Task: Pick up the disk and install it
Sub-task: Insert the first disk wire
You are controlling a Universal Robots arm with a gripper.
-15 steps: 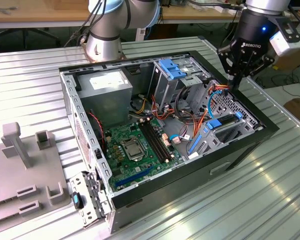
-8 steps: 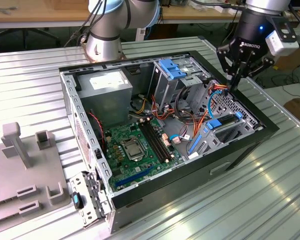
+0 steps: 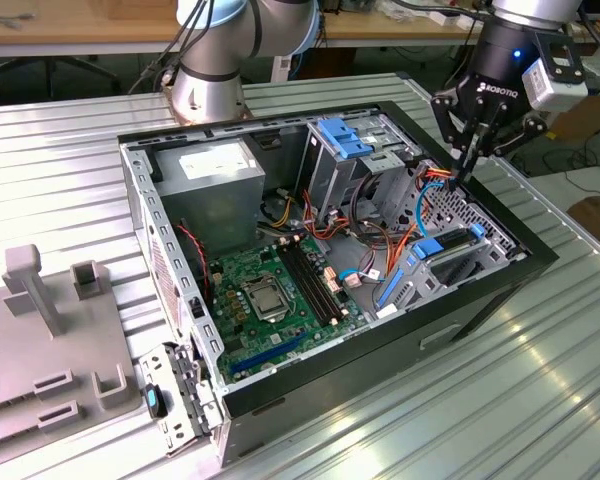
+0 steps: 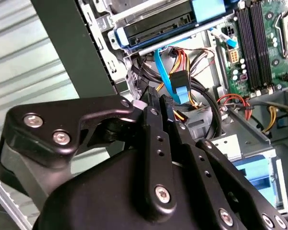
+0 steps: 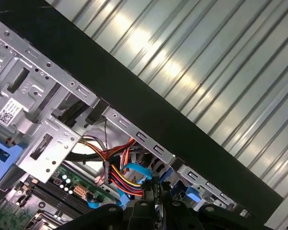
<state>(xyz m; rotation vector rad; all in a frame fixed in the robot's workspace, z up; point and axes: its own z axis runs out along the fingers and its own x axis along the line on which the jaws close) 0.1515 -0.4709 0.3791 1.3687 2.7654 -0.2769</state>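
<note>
In the exterior view the gripper (image 3: pixel 459 174) hangs at upper right, clenched shut, over the computer case (image 3: pixel 330 372). The disk (image 3: pixel 452 262) lies inside, right of centre. In the second wrist view the disk (image 4: pixel 158 26) sits beyond the closed fingers (image 4: pixel 156 143).

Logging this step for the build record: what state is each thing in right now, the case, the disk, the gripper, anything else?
computer case, lying on its side, open, side panel off.
disk, flat inside the case, blue rails on, not held.
gripper, shut, holding a cable, tips pointing down over the cables beside the disk.
processor socket, bare, no cooler on it.
</note>
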